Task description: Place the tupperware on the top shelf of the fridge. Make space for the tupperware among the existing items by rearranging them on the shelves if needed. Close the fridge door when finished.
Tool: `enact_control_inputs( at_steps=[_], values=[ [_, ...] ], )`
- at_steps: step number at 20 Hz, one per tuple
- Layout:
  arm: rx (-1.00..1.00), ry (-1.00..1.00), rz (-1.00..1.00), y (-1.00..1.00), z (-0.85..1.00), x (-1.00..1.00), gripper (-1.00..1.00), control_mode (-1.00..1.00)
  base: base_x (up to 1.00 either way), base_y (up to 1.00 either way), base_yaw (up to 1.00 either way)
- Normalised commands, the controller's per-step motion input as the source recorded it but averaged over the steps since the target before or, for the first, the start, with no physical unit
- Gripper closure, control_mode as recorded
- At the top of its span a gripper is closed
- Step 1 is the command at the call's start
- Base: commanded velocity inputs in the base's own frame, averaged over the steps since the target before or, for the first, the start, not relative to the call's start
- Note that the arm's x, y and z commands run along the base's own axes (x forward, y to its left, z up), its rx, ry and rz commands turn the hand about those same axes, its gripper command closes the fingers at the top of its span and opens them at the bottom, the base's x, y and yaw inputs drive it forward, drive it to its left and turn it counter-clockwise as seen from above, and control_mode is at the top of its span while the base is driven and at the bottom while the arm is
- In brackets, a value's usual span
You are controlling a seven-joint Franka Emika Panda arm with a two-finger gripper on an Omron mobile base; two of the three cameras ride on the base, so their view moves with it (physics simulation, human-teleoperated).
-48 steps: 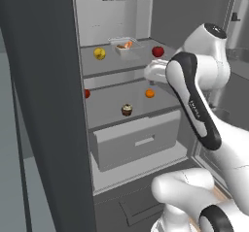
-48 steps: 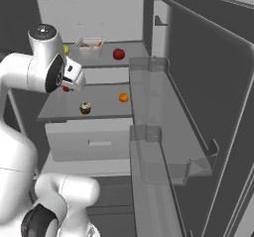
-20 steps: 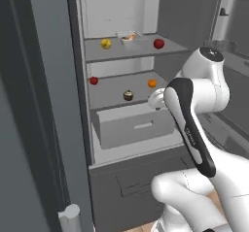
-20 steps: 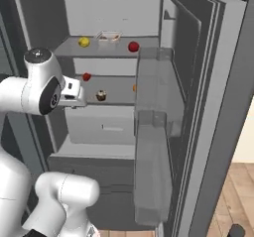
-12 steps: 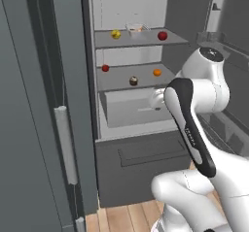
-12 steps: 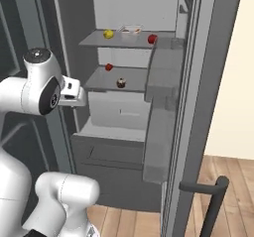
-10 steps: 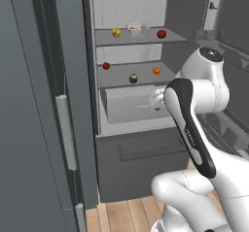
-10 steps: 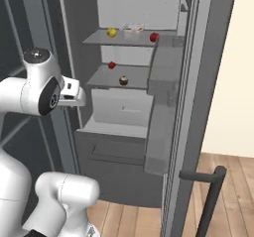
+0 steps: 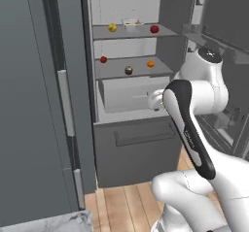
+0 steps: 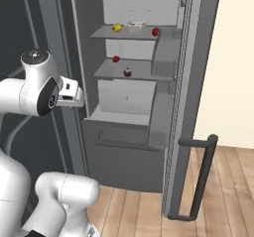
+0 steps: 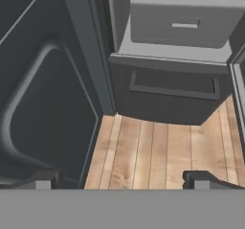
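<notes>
Nearest, the gripper (image 11: 118, 179) was seen spread wide and empty above the wooden floor (image 11: 158, 149), beyond which the fridge (image 10: 130, 147) was found with the fridge door (image 10: 196, 82) swung open, and farthest back the tupperware (image 9: 130, 24) was set on the top shelf (image 9: 138, 31) between a yellow fruit (image 9: 112, 27) and a red fruit (image 9: 154, 29).

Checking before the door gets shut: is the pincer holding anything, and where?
Nothing is held: the pincer is open and empty above the wooden floor.

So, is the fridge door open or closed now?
Open. The fridge door stands swung out, and the top shelf with its foods is exposed.
</notes>
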Motion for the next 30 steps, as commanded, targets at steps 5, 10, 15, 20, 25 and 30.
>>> enact_control_inputs(
  at_steps=[5,10,15,20,25,30],
  values=[
    [0.00,0.00,0.00,0.00,0.00,0.00,-1.00,1.00,-0.46,-0.27,-0.08],
    [0.00,0.00,0.00,0.00,0.00,0.00,-1.00,1.00,-0.08,-0.20,-0.08],
    [0.00,0.00,0.00,0.00,0.00,0.00,-1.00,1.00,0.45,-0.07,-0.01],
    [0.00,0.00,0.00,0.00,0.00,0.00,-1.00,1.00,0.45,-0.22,0.00],
    [0.00,0.00,0.00,0.00,0.00,0.00,-1.00,1.00,-0.08,-0.36,0.00],
    [0.00,0.00,0.00,0.00,0.00,0.00,-1.00,1.00,-0.23,-0.17,0.00]
  ],
)
